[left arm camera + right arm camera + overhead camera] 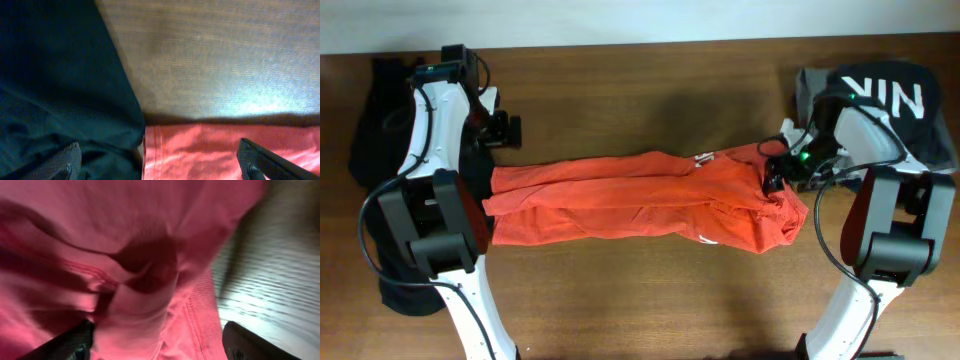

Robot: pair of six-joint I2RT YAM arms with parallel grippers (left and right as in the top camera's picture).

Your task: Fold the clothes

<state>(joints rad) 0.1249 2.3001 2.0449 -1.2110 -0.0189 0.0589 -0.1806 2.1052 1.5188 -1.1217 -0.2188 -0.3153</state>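
the orange-red t-shirt (640, 195) lies across the middle of the table (650, 90) as a long, narrow band running left to right in the overhead frame. its sides are turned in, and part of its white printed lettering (704, 159) shows on the upper edge, right of centre. it is soft, light cotton, so it will sag, wrinkle and drag on the wood rather than hold a shape. a shallow pinch could catch only the top layer. the best holds are the two short ends, taken through all layers, so that one end can be carried over the other.

the left end effector (508, 128) hangs in the upper left of the overhead frame, just above the shirt's left end. in its wrist view the fingers (67, 162) stand wide apart with nothing gripped. the shirt's hem is below them and a dark garment (60, 90) lies beside it. the right end effector (778, 172) sits on the shirt's right end. its wrist view shows the fingers (250, 340) spread with bunched cloth filling the gap. it looks released rather than clenched, though the close, blurred view makes this hard to confirm.

the left arm is just left of the shirt's lower left corner. the layering inside the folds cannot be read. the black shirt with white letters (890, 95) at upper right is partly behind the right arm.
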